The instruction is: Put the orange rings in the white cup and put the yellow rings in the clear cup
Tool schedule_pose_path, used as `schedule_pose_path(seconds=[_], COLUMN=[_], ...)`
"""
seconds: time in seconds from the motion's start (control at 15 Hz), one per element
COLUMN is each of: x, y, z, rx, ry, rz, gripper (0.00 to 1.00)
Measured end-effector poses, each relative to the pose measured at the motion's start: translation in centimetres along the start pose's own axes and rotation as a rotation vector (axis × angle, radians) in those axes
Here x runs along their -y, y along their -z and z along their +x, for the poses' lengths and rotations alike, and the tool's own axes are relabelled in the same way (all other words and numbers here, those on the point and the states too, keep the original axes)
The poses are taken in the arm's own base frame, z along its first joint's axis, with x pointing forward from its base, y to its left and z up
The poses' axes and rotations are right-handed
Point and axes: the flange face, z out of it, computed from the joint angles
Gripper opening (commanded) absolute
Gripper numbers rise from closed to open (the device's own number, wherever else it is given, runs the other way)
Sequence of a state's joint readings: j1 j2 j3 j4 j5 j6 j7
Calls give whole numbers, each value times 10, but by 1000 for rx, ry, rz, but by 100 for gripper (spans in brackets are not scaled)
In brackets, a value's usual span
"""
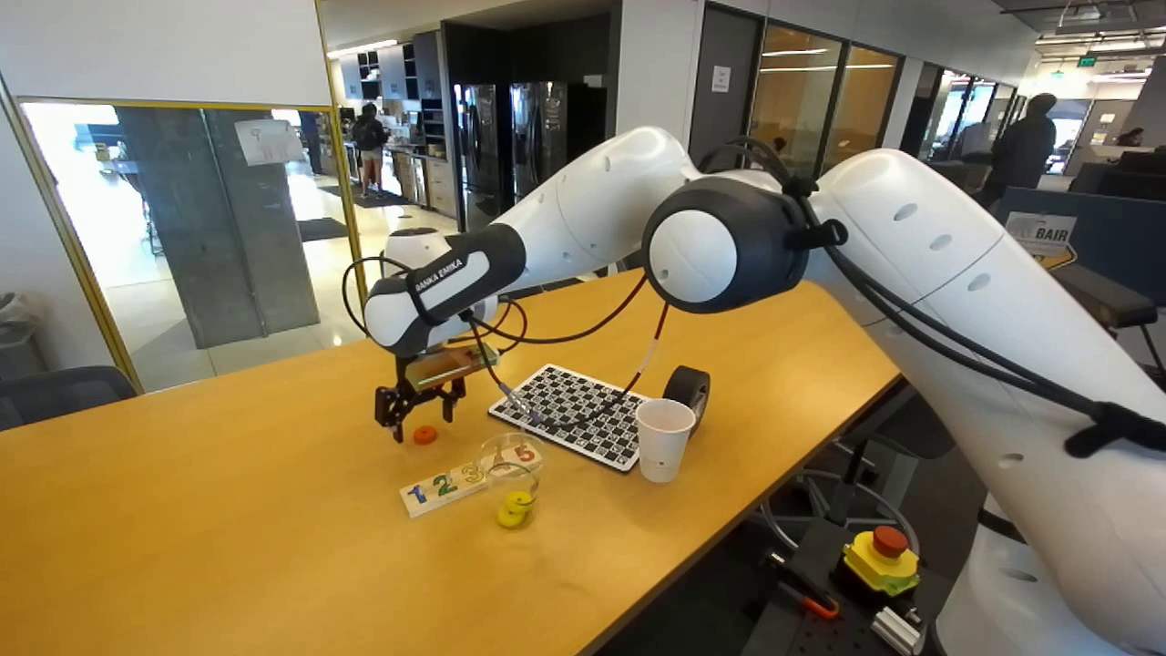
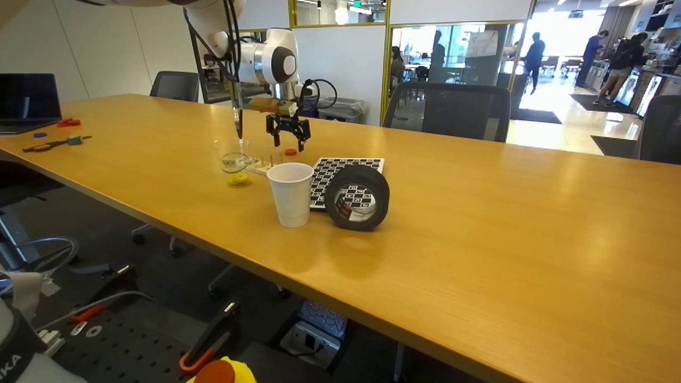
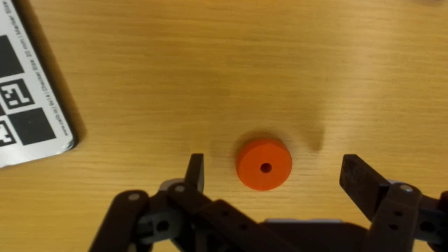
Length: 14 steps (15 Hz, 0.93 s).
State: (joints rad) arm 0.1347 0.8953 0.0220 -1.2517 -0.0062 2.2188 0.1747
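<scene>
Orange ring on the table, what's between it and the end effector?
Nothing visible. The wrist view shows the orange ring uncovered, with open space between it and the end effector.

Can't see all of the gripper [image 3: 274, 162] in the wrist view, cut off by the bottom edge, nor of the checkered mat [image 3: 31, 126], cut off at left; can't identify the blurred dark shape [image 3: 427, 1] at the top edge; in an exterior view, can't surely count the yellow rings [image 1: 511, 517] inside the clear cup [image 1: 526, 478], nor see all of the tape roll [image 1: 688, 384], partly hidden by the white cup [image 1: 663, 445]; in both exterior views, can't see that cup's inner bottom
</scene>
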Motion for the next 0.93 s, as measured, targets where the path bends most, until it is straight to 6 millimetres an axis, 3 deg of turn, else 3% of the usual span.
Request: schedule_pose_path(seconds=[0.2, 0.27, 0.33, 0.8, 0.93], x=[0, 0, 0, -1, -2], y=[-3, -4, -5, -6, -5], z=[1, 1, 2, 3, 4], rx=[3, 5, 7, 7, 8], ry=[-1, -1, -1, -3, -8], rz=[1, 0, 0, -1, -2], gripper=[100, 76, 74, 20, 18])
